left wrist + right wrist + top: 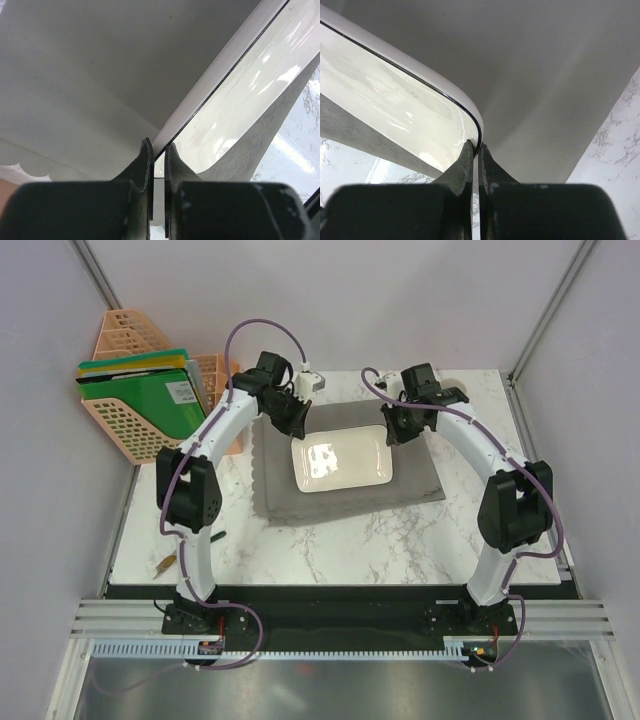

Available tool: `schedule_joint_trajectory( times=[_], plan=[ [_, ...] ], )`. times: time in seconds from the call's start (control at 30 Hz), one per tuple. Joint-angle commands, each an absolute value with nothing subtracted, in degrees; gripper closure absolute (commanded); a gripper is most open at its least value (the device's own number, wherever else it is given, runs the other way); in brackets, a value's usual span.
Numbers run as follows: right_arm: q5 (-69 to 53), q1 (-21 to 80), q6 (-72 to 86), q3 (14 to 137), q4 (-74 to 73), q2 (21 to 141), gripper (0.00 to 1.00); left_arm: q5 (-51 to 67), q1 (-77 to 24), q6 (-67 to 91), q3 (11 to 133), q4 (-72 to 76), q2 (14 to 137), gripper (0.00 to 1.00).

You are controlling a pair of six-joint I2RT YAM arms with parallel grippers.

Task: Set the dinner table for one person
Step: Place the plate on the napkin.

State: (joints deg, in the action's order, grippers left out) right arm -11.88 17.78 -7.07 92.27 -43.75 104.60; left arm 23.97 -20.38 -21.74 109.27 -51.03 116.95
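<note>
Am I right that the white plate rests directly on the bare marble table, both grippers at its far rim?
Not quite: the top external view shows the white plate held above the grey placemat, itself on the marble table. The left gripper and right gripper are at its far rim.

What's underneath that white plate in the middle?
A grey scallop-edged placemat lies under the white plate, itself on the marble table. Anything directly beneath the plate is covered from view.

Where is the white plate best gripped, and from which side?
Grip the white plate by its raised rim near the far corners, from the short ends: it is held above the placemat, and the lip offers an edge. The left pincer and right pincer pinch there.
</note>
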Motion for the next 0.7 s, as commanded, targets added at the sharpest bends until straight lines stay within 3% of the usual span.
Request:
schedule_joint_trajectory(
  times=[0.0, 0.67],
  plan=[
    [-17.49, 20.65, -6.77, 92.28, -45.97, 103.18, 1.00, 23.47, -20.57, -16.61, 112.06, -42.28, 115.22, 0.98],
    [-17.14, 18.02, -9.23, 98.43, -45.18, 113.11, 1.00, 22.59, -20.65, -17.40, 119.26, -44.03, 122.95, 0.98]
  ],
)
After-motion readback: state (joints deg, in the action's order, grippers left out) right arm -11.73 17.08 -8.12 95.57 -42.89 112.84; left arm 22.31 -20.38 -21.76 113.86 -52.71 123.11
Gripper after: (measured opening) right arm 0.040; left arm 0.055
